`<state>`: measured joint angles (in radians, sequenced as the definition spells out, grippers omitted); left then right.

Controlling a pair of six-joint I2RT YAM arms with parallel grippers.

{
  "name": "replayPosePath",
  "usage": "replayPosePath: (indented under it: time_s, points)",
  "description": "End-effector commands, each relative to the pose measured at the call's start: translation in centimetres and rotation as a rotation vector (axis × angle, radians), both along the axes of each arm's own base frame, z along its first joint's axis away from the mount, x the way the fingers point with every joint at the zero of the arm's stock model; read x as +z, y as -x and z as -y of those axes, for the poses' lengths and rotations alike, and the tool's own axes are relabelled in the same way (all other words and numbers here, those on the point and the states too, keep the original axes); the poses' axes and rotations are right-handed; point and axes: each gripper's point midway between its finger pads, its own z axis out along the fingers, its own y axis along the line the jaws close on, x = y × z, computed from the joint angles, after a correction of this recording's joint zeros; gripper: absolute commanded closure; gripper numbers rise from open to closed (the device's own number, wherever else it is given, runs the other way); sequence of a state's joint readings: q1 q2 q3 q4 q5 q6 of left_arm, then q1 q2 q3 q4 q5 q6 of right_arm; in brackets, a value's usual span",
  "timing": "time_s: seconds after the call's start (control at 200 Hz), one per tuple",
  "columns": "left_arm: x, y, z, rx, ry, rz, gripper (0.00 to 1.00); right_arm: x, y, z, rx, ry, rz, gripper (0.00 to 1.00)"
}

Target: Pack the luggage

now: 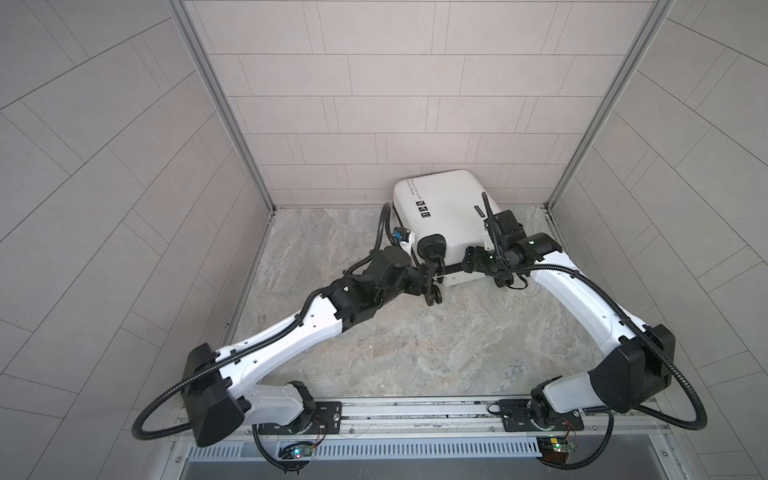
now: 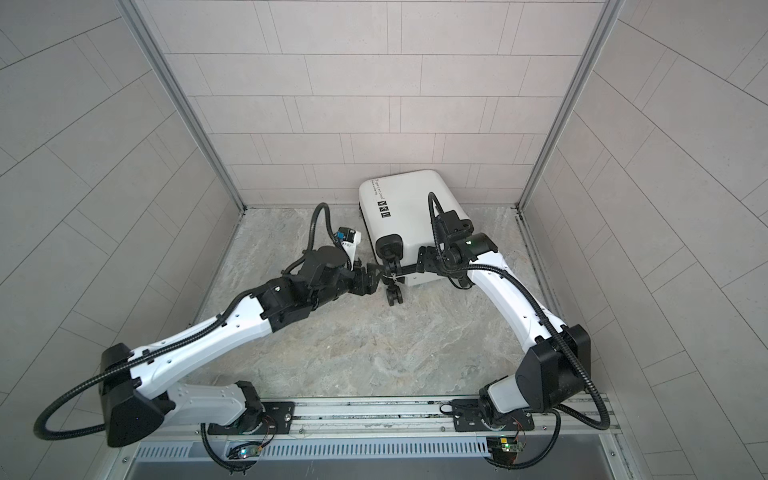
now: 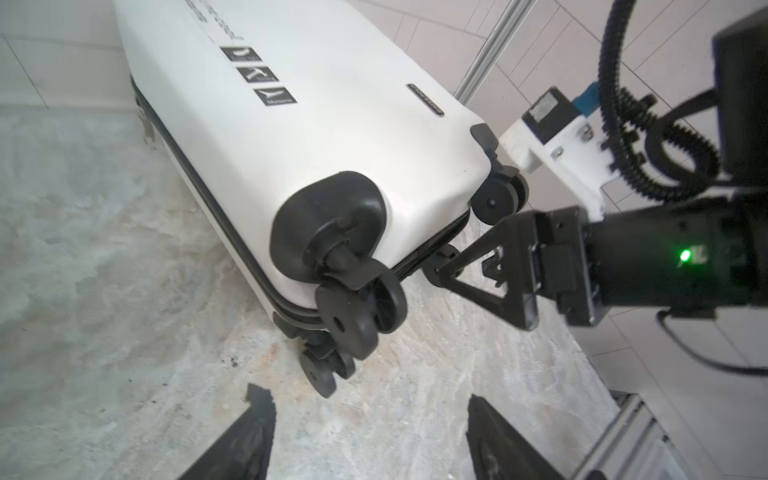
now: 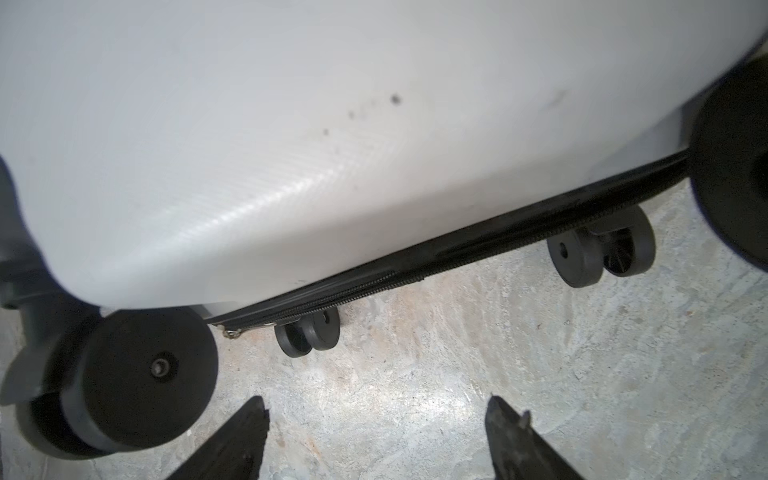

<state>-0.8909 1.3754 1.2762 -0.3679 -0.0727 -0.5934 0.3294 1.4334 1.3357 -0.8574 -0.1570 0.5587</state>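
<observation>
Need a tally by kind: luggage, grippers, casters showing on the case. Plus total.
Luggage: 1
Grippers: 2, left gripper and right gripper, both open and empty
Casters: 4
Total: 7

I'm seeing the small white hard-shell suitcase [image 1: 449, 216] lying flat on the grey marble-patterned tabletop [image 1: 374, 353], right of centre and back near the pale tiled back wall [image 1: 415, 104]. Its wheeled end is facing me. The black left gripper [image 2: 368, 282] is hovering just before the near-left black caster wheels [image 2: 392, 295]. The black right gripper [image 4: 374, 401] is reaching in from the right, just before that same end.
</observation>
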Motion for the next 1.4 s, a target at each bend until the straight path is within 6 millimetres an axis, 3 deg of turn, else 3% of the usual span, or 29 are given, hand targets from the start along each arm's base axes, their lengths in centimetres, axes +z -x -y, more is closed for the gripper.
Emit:
replayPosePath:
  time_s: [0.0,0.17,0.3,0.31,0.33,0.35,0.575,0.7,1.021,1.146,1.276,1.396]
  points:
    - [-5.1,1.8,-0.5,0.062,-0.124,-0.33,0.22,0.8,0.6,0.4,0.026,0.01,0.032,0.13]
    - [-6.4,1.2,1.0,0.117,-0.147,-0.445,0.21,0.1,1.1,0.5,0.046,0.02,0.032,0.11]
    - [-7.1,0.4,1.0,0.184,-0.146,-0.464,0.19,-0.6,1.6,0.5,0.05,0.014,0.033,0.1]
    - [-7.1,0.3,1.0,0.189,-0.146,-0.463,0.19,-0.6,1.6,0.6,0.048,0.014,0.033,0.1]
    - [-7.1,0.1,1.1,0.195,-0.141,-0.46,0.03,-0.7,1.7,0.6,0.047,0.011,0.034,0.1]
    - [-7.2,-0.1,1.3,0.198,-0.142,-0.457,0.0,-0.9,1.8,0.5,0.047,0.01,0.033,0.1]
    - [-5.7,-2.3,3.8,0.205,-0.073,-0.431,0.0,-2.4,2.5,0.2,0.048,-0.025,0.021,0.09]
    - [-6.4,-3.1,5.0,0.194,-0.068,-0.446,0.0,-3.1,2.8,0.1,0.05,-0.036,0.011,0.1]
    - [-8.8,-5.8,3.9,0.275,-0.052,-0.459,0.0,-3.5,3.1,-0.8,0.053,-0.061,0.02,0.15]
    - [-8.8,-6.6,3.6,0.291,-0.028,-0.444,0.09,-3.6,3.2,-1.4,0.065,-0.058,0.017,0.16]
    - [-8.8,-6.6,4.1,0.265,0.0,-0.446,0.36,-3.5,3.1,-2.3,0.085,-0.05,0.031,0.17]
    - [-8.8,-6.4,4.2,0.25,0.002,-0.448,0.53,-3.6,3.1,-3.0,0.094,-0.049,0.041,0.16]
